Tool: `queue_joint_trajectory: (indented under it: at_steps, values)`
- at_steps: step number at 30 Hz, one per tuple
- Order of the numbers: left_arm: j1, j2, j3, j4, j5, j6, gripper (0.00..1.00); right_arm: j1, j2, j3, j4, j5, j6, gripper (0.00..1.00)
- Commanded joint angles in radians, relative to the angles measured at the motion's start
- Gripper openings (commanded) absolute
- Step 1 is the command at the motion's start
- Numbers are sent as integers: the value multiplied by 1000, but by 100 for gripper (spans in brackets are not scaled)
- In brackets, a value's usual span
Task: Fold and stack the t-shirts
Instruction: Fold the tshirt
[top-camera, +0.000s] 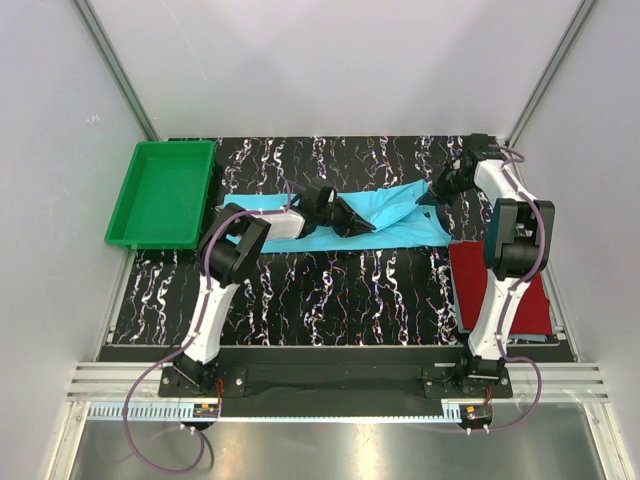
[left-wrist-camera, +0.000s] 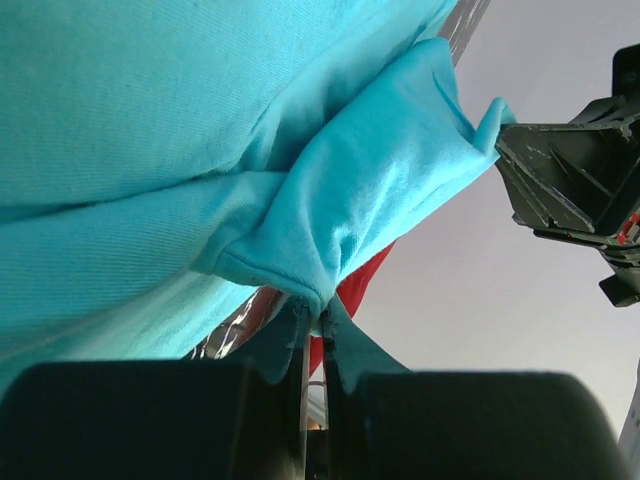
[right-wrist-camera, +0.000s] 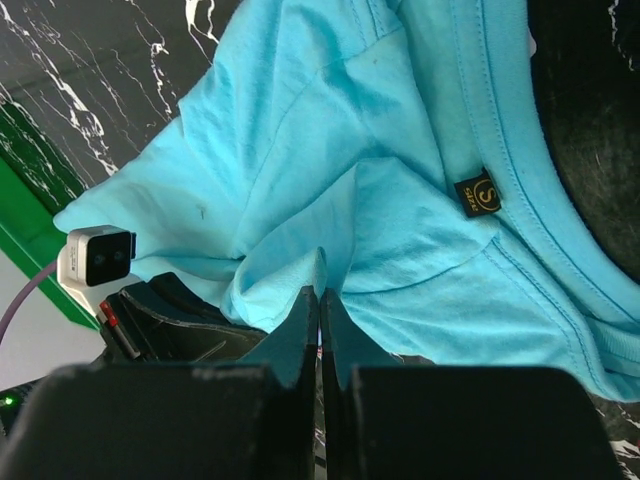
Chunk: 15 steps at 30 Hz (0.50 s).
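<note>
The bright turquoise t-shirt (top-camera: 385, 213) lies stretched across the middle of the marbled black table, partly bunched. My left gripper (top-camera: 347, 216) is shut on a fold of it near its middle; in the left wrist view the cloth (left-wrist-camera: 340, 190) hangs pinched between the fingertips of that gripper (left-wrist-camera: 312, 312). My right gripper (top-camera: 440, 190) is shut on the shirt's right end, pinching a ridge of cloth (right-wrist-camera: 320, 292) below the collar and its small dark neck label (right-wrist-camera: 477, 193). The dark red t-shirt (top-camera: 500, 288) lies as a folded rectangle at the right, partly behind the right arm.
A green plastic tray (top-camera: 160, 195) stands at the table's back left corner. White walls close in the left, back and right sides. The left arm's wrist camera (right-wrist-camera: 95, 255) shows close to the right gripper. A red strip of the folded shirt (left-wrist-camera: 360, 285) shows beneath the turquoise cloth.
</note>
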Motion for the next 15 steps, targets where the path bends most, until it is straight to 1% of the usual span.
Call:
queue_joint_trajectory:
  at_steps: [1, 5, 8, 9, 11, 12, 14, 15]
  values:
    - [3, -61, -10, -4, 42, 22, 8, -5, -63, -28, -16, 23, -24, 1]
    - [3, -60, -3, -29, 46, 43, 8, -5, -74, -51, -25, 54, -28, 4]
    - [3, -61, -7, -38, 57, 54, 12, -5, -73, -61, -33, 76, -34, 5]
    - [3, -63, -7, -47, 60, 60, 17, -5, -73, -59, -42, 82, -34, 6]
    - [3, -78, -12, -61, 65, 96, 24, -5, -65, -62, -50, 102, -40, 6]
    - [4, -86, -10, -107, 62, 149, 30, -5, -63, -62, -59, 106, -44, 8]
    - [7, -116, -1, -152, 48, 215, 36, -5, -57, -50, -79, 122, -60, 12]
    - [15, -129, 0, -175, 45, 276, 37, -5, -54, -44, -86, 125, -67, 13]
